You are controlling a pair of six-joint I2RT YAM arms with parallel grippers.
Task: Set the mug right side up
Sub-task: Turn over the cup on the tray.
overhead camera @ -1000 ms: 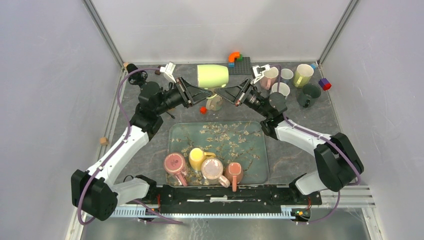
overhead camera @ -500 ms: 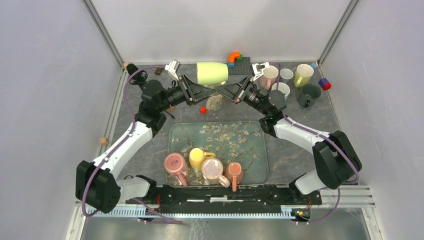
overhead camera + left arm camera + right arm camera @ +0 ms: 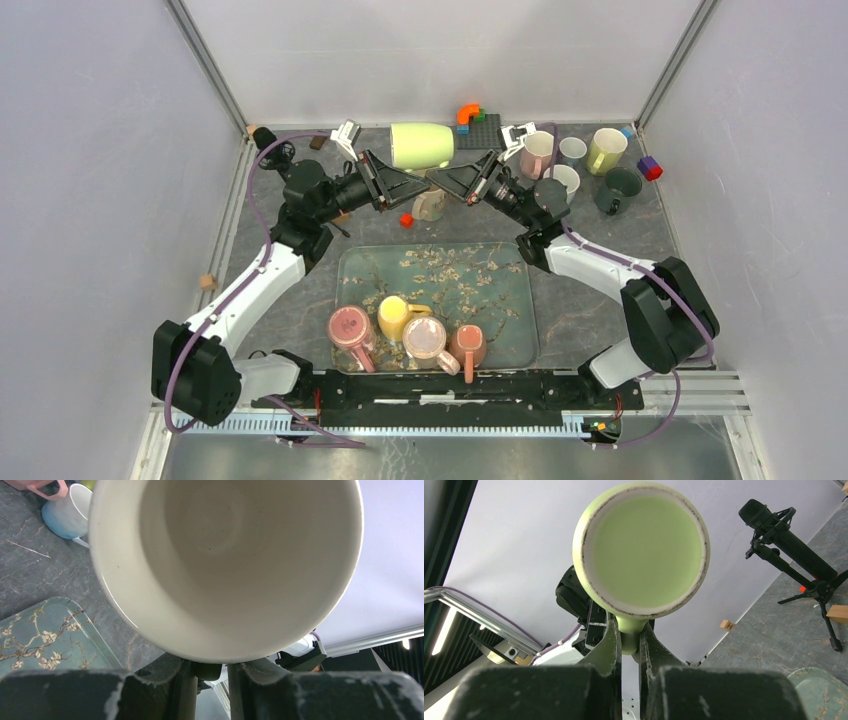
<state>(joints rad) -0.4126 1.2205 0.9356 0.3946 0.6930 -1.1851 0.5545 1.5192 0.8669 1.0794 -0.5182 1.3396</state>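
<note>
The glossy, pale green ceramic mug (image 3: 423, 146) hangs over the far middle of the marbled grey counter (image 3: 585, 320). It lies sideways, long axis left-right, with its mouth left and its unglazed base ring right. The right pincer (image 3: 626, 640) is clamped on its handle (image 3: 628, 627). The left pincer (image 3: 207, 672), nearly closed, sits under the rim; whether it grips anything is unclear.

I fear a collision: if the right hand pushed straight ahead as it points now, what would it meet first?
Probably the left hand, directly opposite, just beyond the green mug whose handle it pinches.
</note>
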